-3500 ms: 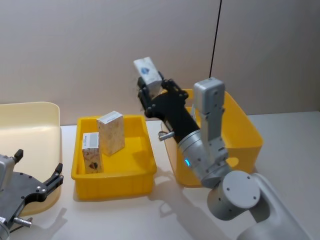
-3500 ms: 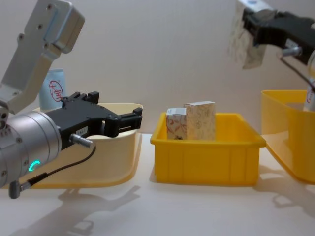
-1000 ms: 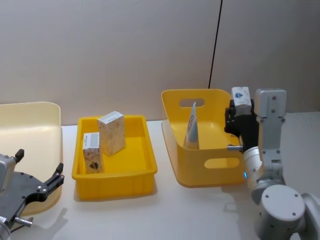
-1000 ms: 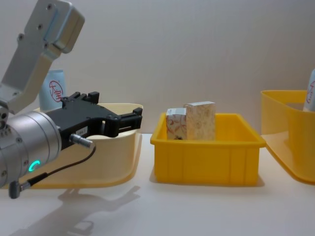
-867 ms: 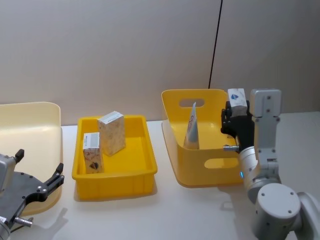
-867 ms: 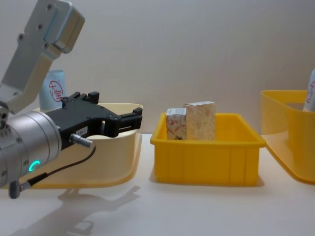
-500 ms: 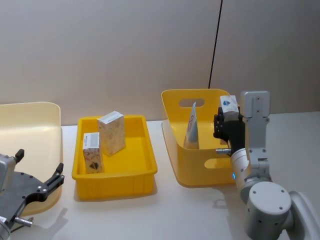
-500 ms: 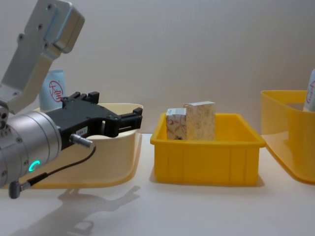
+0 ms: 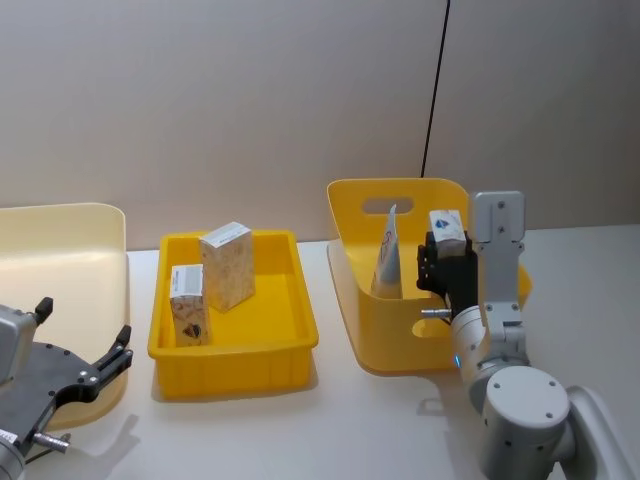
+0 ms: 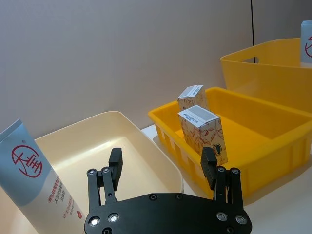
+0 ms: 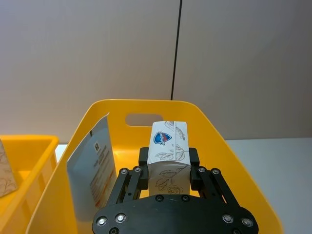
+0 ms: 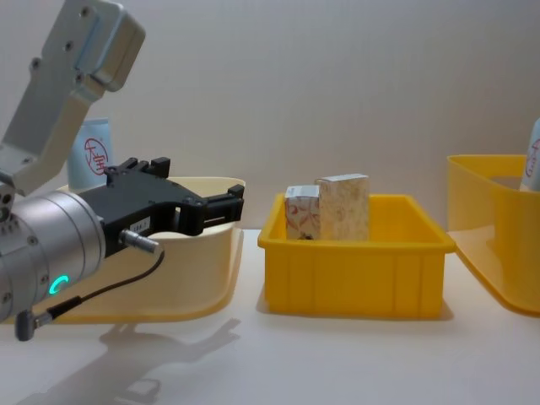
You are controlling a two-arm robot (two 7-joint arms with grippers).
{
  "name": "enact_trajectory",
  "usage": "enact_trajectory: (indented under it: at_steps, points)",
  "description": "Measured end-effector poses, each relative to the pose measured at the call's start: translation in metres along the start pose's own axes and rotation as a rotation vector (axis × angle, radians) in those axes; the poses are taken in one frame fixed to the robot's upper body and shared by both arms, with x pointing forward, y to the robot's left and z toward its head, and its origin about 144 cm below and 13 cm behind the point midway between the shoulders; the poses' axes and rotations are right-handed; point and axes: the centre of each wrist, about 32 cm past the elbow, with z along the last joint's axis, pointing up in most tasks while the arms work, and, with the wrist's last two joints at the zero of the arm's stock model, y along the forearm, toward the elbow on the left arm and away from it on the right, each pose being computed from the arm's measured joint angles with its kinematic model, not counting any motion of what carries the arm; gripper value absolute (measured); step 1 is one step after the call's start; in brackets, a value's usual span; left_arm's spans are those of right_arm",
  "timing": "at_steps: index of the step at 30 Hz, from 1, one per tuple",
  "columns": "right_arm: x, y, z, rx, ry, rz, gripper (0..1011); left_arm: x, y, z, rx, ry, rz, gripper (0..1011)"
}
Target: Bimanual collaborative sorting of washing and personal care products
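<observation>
While the right claw (image 9: pixel 437 262) gripped a carton (image 9: pixel 446 226) at right of frame inside the deep bin (image 9: pixel 350 210), beside a tube (image 9: pixel 386 262), the left claw (image 10: pixel 163 167) hung wide at lower left.

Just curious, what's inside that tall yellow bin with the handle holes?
A light-blue squeeze tube leans upright inside the tall yellow bin. The right hand holds a small white carton over it. The bin's floor is hidden by its walls and the arm.
</observation>
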Motion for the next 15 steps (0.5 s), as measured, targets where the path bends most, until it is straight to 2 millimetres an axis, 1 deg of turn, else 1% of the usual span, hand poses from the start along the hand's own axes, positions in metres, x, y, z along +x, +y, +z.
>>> enact_trajectory:
  at_steps: [2,4,6,7,9,10,13,15]
  points:
    - [-0.0008,0.0003,-0.0002,-0.004,0.001,0.001,462,0.0000,0.0000,0.0000,0.000,0.000,0.000,1003]
    - [-0.0016,0.0005,-0.0006,-0.008,0.002,0.002,533,0.0000,0.0000,0.0000,0.000,0.000,0.000,1003]
    - [-0.0020,0.0006,-0.0008,-0.011,0.003,0.003,571,0.0000,0.0000,0.0000,0.000,0.000,0.000,1003]
    - [-0.0024,0.0007,-0.0011,-0.014,0.003,0.004,630,0.0000,0.0000,0.0000,0.000,0.000,0.000,1003]
    - [-0.0027,0.0008,-0.0013,-0.016,0.004,0.004,671,0.0000,0.0000,0.0000,0.000,0.000,0.000,1003]
    - [-0.0028,0.0008,-0.0013,-0.017,0.004,0.004,728,0.0000,0.0000,0.0000,0.000,0.000,0.000,1003]
    - [-0.0033,0.0010,-0.0015,-0.019,0.004,0.005,783,0.0000,0.0000,0.0000,0.000,0.000,0.000,1003]
    - [-0.0037,0.0010,-0.0018,-0.022,0.005,0.006,861,0.0000,0.0000,0.0000,0.000,0.000,0.000,1003]
